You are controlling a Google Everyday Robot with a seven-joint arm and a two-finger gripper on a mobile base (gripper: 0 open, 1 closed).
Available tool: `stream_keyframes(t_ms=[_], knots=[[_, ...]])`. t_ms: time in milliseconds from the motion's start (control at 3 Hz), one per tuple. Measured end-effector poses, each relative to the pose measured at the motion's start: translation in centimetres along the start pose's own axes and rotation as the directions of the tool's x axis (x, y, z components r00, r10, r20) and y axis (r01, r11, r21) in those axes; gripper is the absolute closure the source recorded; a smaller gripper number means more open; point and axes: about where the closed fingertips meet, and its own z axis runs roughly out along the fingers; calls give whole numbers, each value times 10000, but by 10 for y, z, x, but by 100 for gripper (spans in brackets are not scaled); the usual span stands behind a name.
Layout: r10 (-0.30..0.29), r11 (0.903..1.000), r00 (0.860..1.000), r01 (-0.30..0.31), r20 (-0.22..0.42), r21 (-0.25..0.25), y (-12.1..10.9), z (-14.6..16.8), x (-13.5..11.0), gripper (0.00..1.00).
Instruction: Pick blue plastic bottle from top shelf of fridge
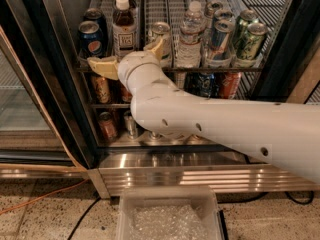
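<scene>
The gripper (125, 51) is up at the front edge of the grey wire top shelf (220, 69). Its two pale yellow fingers (102, 67) are spread wide apart and hold nothing. One finger points left, toward a blue Pepsi can (91, 38). The other points up and right, in front of a silver can (161, 32). Between them, just behind the round white wrist, stands the tall plastic bottle of dark brown tea with a white cap (124, 25). It stands upright in a lane on the left side of the top shelf. The wrist hides its bottom, so it is hard to say whether the gripper touches it. Another bottle stands behind it, cut off at the top. To the right are a clear water bottle with a white cap (190, 38) and some green and blue cans (248, 40). The thick white arm (225, 126) comes in from the right and covers much of the lower racks, where only a few red, brown, black and silver cans (230, 84) peek out. The fridge with a black frame and shiny ribbed steel base (200, 175) stands open. On the floor in front sits a clear plastic bin (170, 215), cut off at the bottom edge, and a thin orange cable (40, 204) lies to the left.
</scene>
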Motion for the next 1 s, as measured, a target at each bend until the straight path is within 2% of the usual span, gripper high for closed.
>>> stream_keyframes(t_ms=[333, 1000], knots=[[-87, 9999, 9999, 86, 119, 82, -1, 9, 1, 13], [-152, 9998, 9995, 148, 265, 146, -1, 9, -1, 25]])
